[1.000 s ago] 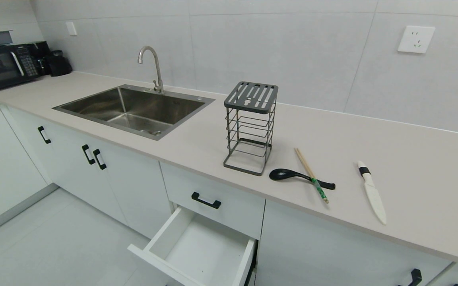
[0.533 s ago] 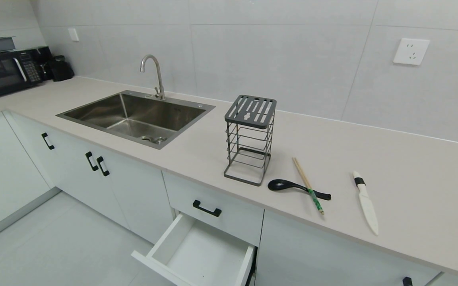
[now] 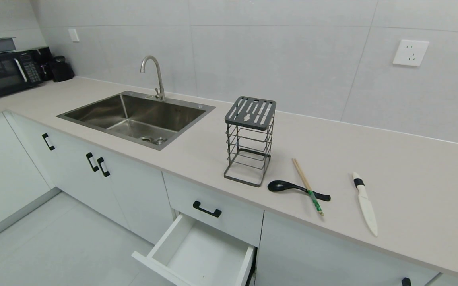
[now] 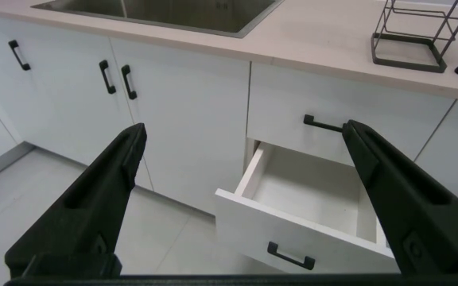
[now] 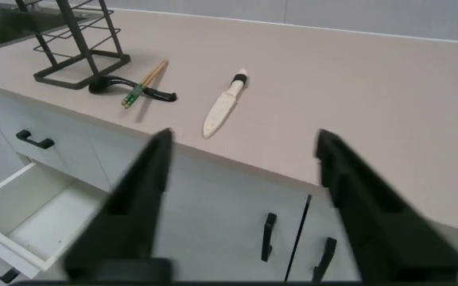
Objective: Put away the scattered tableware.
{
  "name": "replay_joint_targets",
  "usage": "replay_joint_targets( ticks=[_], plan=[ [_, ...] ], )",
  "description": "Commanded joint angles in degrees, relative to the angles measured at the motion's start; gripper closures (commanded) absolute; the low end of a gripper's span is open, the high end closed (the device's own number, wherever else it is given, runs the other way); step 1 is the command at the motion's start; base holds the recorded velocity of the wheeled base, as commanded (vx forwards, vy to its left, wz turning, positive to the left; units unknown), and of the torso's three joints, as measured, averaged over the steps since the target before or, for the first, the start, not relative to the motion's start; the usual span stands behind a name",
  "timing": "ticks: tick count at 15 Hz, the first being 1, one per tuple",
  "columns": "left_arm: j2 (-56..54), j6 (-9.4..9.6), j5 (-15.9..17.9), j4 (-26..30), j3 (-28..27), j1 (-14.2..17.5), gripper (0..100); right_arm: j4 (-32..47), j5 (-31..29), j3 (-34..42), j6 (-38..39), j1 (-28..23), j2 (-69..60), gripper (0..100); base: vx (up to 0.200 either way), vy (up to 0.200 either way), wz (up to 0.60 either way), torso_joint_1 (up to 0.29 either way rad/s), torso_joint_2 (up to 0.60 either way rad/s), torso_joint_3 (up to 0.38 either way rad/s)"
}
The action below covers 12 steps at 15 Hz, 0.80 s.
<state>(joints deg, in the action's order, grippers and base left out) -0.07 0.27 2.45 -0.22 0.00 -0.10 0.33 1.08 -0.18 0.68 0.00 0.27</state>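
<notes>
Chopsticks [image 3: 307, 186] cross spoon [image 3: 292, 187]; right wrist view adds fingers [image 5: 376, 210], blurred, seemingly spread.

The pale counter [image 3: 372, 151] carried a wire rack [image 3: 249, 141], a black spoon [image 3: 288, 186] crossed by chopsticks [image 3: 307, 186], and a white knife [image 3: 365, 202] farther right.

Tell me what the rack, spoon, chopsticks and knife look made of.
Rack: thin dark-grey rods and slotted top plate, likely matte-coated metal.
Spoon: uniform glossy black, probably plastic.
Chopsticks: pale tan with green patterned ends, likely bamboo or wood.
Knife: all white with a black band, perhaps ceramic or plastic.
</notes>
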Motion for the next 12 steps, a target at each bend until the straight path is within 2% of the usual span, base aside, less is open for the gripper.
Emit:
replay_joint_targets(
  ticks=[1, 2, 3, 4, 5, 7, 9, 12],
  plan=[
    [0.07, 0.00, 0.01, -0.04, 0.00, 0.01, 0, 0.02, -0.03, 0.01, 0.02, 0.00, 0.08, 0, 0.000, 0.000, 0.00, 0.000, 0.00, 0.000],
    [0.07, 0.00, 0.01, -0.04, 0.00, 0.01, 0, -2.35, 0.06, 0.01, 0.55, 0.00, 0.08, 0, 0.000, 0.000, 0.00, 0.000, 0.00, 0.000],
    [0.07, 0.00, 0.01, -0.04, 0.00, 0.01, 0, -8.06, 0.15, -0.78, 1.87, 0.00, 0.00, 0, 0.000, 0.000, 0.00, 0.000, 0.00, 0.000],
    [0.07, 0.00, 0.01, -0.04, 0.00, 0.01, 0, -16.33, 1.82, -5.09, 2.31, -0.35, 1.31, 0, 0.000, 0.000, 0.00, 0.000, 0.00, 0.000],
    [0.07, 0.00, 0.01, -0.04, 0.00, 0.01, 0, -14.57, 7.53, -11.77, 2.22, -0.26, 3.77, 0, 0.000, 0.000, 0.00, 0.000, 0.00, 0.000],
    [0.07, 0.00, 0.01, -0.04, 0.00, 0.01, 0, -2.00, 14.56, -21.09, 2.31, -0.88, 8.61, 0, 0.000, 0.000, 0.00, 0.000, 0.00, 0.000],
    [0.07, 0.00, 0.01, -0.04, 0.00, 0.01, 0, 6.61, 18.25, -25.31, 2.22, -1.05, 14.23, 0, 0.000, 0.000, 0.00, 0.000, 0.00, 0.000],
    [0.07, 0.00, 0.01, -0.04, 0.00, 0.01, 0, 8.55, 20.18, -26.54, 4.24, 0.09, 30.67, 0, 0.000, 0.000, 0.00, 0.000, 0.00, 0.000]
  ],
)
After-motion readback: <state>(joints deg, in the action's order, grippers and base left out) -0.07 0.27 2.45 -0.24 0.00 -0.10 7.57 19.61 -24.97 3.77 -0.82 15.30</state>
